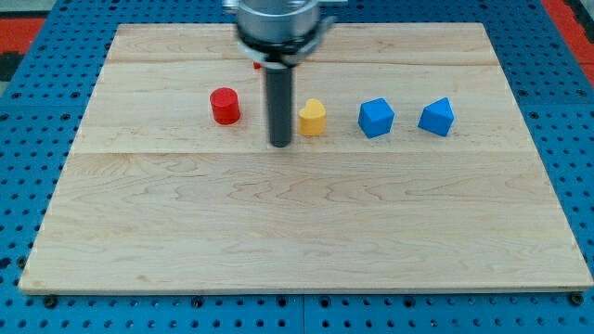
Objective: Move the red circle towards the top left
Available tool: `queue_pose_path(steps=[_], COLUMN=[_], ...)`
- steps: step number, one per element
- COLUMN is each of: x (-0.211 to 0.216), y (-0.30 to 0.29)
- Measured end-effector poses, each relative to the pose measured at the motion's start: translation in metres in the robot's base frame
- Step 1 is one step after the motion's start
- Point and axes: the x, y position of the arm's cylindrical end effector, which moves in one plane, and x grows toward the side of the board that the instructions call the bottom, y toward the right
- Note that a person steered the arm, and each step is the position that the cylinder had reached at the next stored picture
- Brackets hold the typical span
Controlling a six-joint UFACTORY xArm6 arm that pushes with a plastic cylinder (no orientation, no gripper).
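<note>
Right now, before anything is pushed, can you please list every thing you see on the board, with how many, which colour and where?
red circle: one, red, upper half of the board, toward the view's left, standing apart to the left of my tip.
small red piece: one, red, above my tip, mostly hidden behind the rod; shape cannot be told.
yellow block: one, yellow, just to the view's right of the rod, close beside it.
blue blocks: two, blue, in the same row further to the view's right, the nearer one and the far one.
wooden board: one, light wood, resting on a blue perforated surface.
my tip: one, dark rod, between the red circle and the yellow block, slightly below their row.
</note>
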Motion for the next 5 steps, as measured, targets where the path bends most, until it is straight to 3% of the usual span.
queue_pose_path(steps=[1, 3, 5], x=[-0.012, -0.098, -0.102], y=[-0.032, -0.029, -0.029])
